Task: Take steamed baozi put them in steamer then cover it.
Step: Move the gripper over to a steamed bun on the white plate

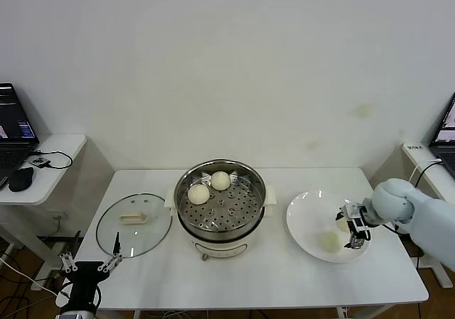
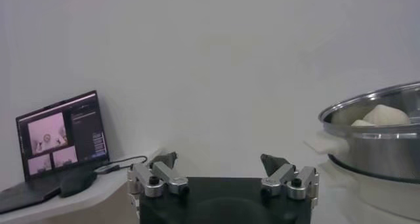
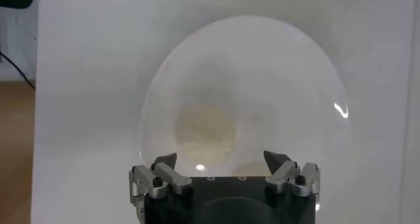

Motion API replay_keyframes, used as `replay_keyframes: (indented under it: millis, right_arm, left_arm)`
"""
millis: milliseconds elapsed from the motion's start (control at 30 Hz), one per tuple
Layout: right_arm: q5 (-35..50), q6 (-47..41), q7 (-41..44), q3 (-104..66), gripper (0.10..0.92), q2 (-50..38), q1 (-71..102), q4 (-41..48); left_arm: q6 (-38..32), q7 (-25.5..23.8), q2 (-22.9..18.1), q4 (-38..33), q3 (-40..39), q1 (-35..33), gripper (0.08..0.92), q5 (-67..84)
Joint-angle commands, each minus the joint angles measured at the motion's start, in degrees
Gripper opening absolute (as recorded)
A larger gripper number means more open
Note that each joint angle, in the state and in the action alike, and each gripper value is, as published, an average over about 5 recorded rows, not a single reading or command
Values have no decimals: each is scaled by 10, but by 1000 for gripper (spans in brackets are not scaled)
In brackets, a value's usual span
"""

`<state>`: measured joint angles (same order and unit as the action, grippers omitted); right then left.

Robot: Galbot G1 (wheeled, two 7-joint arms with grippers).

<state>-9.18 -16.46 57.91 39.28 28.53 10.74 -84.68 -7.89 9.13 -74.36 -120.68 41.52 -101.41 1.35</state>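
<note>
The steamer point(image 1: 250, 216) stands mid-table with two steamed baozi point(image 1: 198, 193) point(image 1: 221, 180) on its perforated tray. Another baozi point(image 1: 330, 241) lies on the white plate point(image 1: 306, 216) to the right, and a further pale bun point(image 1: 343, 224) shows partly beside my right gripper's fingers. My right gripper point(image 1: 355, 231) hovers open over the plate's right side with nothing between its fingers. In the right wrist view it point(image 3: 220, 159) faces the plate point(image 3: 289, 81) and a blurred baozi point(image 3: 203, 130). My left gripper point(image 1: 89, 263) is parked open at the table's front left corner. Its wrist view point(image 2: 218, 159) shows the steamer point(image 2: 377, 146).
A glass lid point(image 1: 134, 223) with a cream handle lies flat on the table left of the steamer. A side desk with a laptop point(image 1: 14, 131) stands at far left, and another laptop point(image 1: 448, 131) shows at far right. The white table point(image 1: 270, 276) has bare room along its front.
</note>
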Motion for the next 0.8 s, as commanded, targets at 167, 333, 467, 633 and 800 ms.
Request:
replay_keyframes:
  millis: [167,333,467,633,800]
  right_arm:
    - [-13,-1,-5,-4,822,35,26,32]
    - [-13,-5,-6,-3,808,43,27,36]
    - [-13,-7,-5,-2,776,44,28,36]
    - [-13,-8,-5,-3,708,42,28,37]
    - [-12,-8,-3,-5,657,37,28,37]
  left_arm:
    - [1,0,1,5,-1,5,823,1]
    - [1,0,0,7,-3,8,823,0]
    - [1,0,0,8,-4,8,823,1]
    - [1,0,0,10,-4,9,823,1]
    - [1,0,-1,10,-4,9,823,1]
